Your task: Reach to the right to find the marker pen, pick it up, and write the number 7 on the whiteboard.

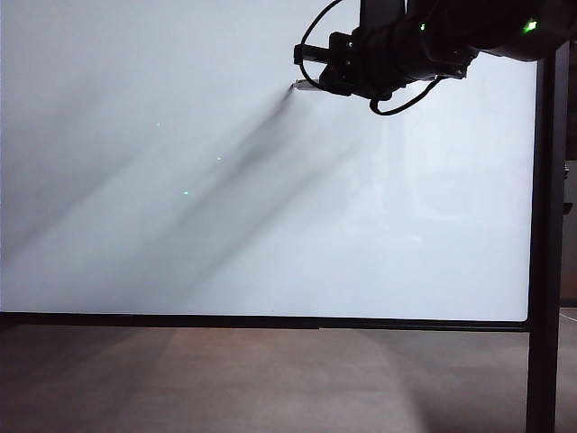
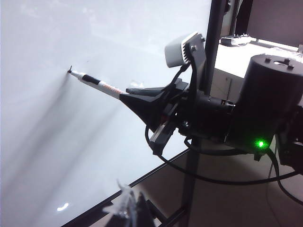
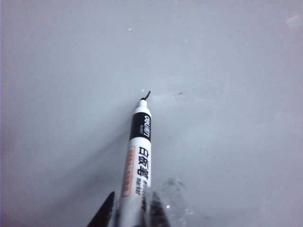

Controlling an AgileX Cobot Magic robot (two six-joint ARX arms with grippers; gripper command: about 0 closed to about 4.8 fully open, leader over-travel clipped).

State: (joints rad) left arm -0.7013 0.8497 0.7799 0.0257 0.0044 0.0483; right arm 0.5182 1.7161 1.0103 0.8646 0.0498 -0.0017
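Ahead of the right gripper (image 3: 130, 215), clamped on the marker pen (image 3: 138, 161), tip touching the whiteboard (image 3: 227, 142). Left gripper (image 2: 130, 208) together, well back.

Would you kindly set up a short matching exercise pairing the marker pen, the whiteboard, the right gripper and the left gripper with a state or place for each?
Things:
1. marker pen
2. whiteboard
3. right gripper
4. left gripper

States:
A. shut on nothing, low beside the board's bottom frame
B. holds the pen, high on the board
C. tip at the board by a tiny black mark
D. glossy white, almost bare

Pairs: 1-C, 2-D, 3-B, 4-A
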